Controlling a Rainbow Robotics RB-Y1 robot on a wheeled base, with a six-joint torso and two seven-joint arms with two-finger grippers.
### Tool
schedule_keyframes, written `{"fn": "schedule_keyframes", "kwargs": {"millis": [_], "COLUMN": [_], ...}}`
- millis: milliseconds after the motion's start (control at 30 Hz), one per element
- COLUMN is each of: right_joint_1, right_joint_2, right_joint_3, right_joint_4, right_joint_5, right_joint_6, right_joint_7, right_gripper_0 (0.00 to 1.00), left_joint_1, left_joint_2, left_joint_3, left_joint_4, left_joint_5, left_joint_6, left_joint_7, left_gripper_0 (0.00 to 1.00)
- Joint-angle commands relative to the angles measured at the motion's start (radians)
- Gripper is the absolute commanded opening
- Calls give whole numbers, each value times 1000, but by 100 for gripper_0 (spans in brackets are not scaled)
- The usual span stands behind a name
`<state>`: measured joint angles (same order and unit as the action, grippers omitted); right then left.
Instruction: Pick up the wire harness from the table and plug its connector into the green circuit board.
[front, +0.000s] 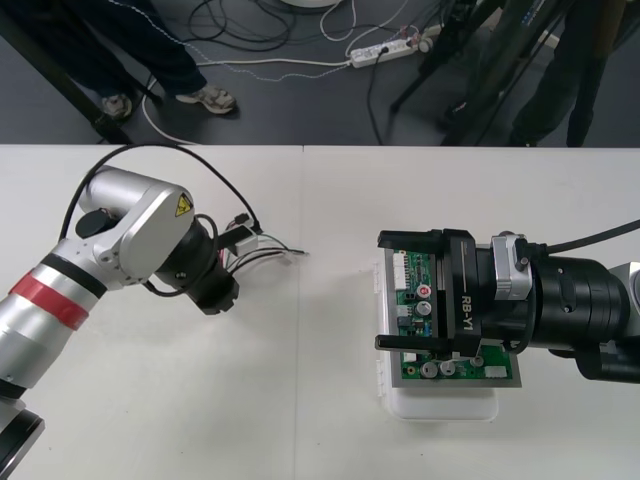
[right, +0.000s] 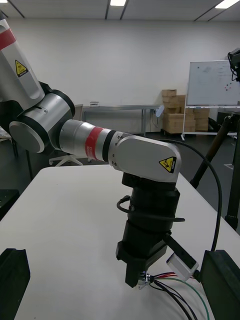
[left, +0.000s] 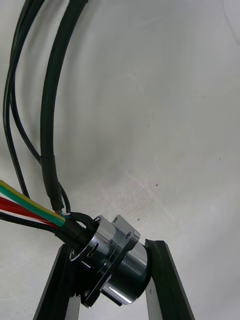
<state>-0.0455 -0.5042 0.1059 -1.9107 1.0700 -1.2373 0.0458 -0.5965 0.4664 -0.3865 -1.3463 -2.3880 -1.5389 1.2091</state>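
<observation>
— Where is the harness (front: 268, 254) to be found?
— On the left half of the table (front: 300, 400). Its round metal socket (left: 112, 260) is gripped between the two black fingers (left: 165, 285) of the left gripper (front: 217, 299), which is pointed down at the tabletop.

— And the wires (left: 30, 206)?
— Red, green and black strands are seen leaving the back of the socket. From the gripper they are trailed rightward across the table, toward the board (front: 412, 292). Their free ends are left well apart from it.

— So the left jaws are closed?
— Closed on the socket, yes. The metal body is seen pinched between both fingers, with the flange slanting between them.

— How is the board placed?
— The green board is set on a white base (front: 445, 408) on the right half of the table.

— What is seen of the right gripper (front: 380, 291)?
— It is held over the board, reached in from the right. Its jaws are spread wide. One finger is held above the board's far edge and the other across its near part, so most of the board is framed between them. The board is not touched.

— Are the two grippers close together?
— No, they are kept well apart, with bare table between them.
</observation>
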Motion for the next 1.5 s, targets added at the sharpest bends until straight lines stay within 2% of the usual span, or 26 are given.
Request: {"fn": "schedule_keyframes", "kwargs": {"millis": [33,433,833,1133,1500], "right_joint_1": [-22,-22,-22,-22,-22], "right_joint_2": [13,13,13,13,13], "right_joint_3": [-3,-3,-3,-3,-5], "right_joint_4": [-37,-37,-37,-37,-37], "right_joint_5": [-1,-1,-1,-1,-2], "right_joint_6": [7,9,12,12,13], "right_joint_7": [37,46,51,54,54], "right_gripper_0": [100,100,100,100,100], "left_joint_1": [6,121,293,391,460], "left_joint_2": [3,8,0,-58,-164], "left_joint_3": [57,182,288,420,551], "left_joint_4": [-100,-353,-616,-827,-964], "left_joint_5": [18,38,78,151,207], "left_joint_6": [-32,-32,-32,-32,-32], "left_joint_7": [-79,-94,-129,-167,-312], "left_gripper_0": [0,0,0,0,0]}}
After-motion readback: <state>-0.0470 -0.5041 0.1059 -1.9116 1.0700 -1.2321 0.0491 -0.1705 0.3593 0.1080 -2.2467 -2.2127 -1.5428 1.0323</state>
